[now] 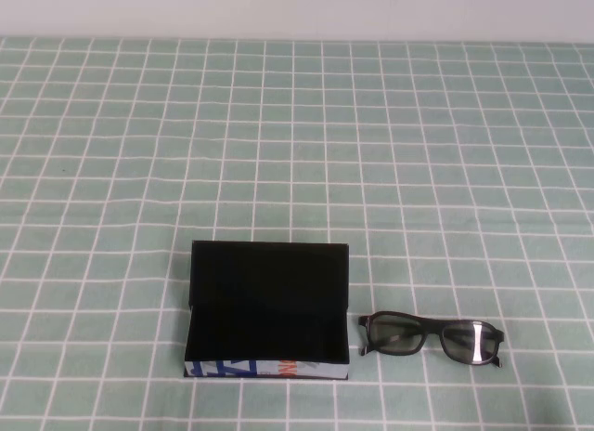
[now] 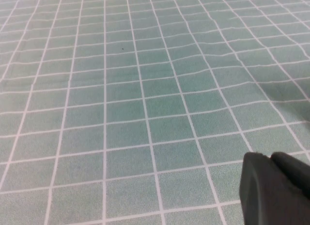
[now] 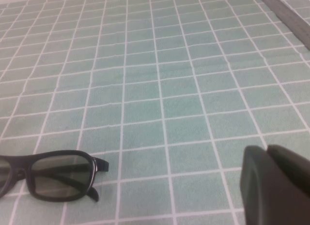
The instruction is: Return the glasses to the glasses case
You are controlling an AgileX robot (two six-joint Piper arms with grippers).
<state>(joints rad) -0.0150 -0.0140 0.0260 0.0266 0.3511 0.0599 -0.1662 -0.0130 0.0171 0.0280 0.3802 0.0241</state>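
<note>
Glasses case (image 1: 267,306) sits open near the table's front edge, lid up, black lining bare, nothing inside. Glasses (image 1: 432,337) lie just right of it on the green checked cloth (image 1: 297,152), temples seem folded, not touching the case.

Right gripper (image 3: 273,186) hangs above the cloth w/ fingers pressed together, holding nothing; glasses near it in the right wrist view. Left gripper (image 2: 273,186) over bare cloth, closed too.

Step in hand, I'd say: reach for the glasses. Do it well: open right fingers first, come down over the bridge or one rim, pinch the frame not the lens, lift level, then lower lengthwise into the case.
</note>
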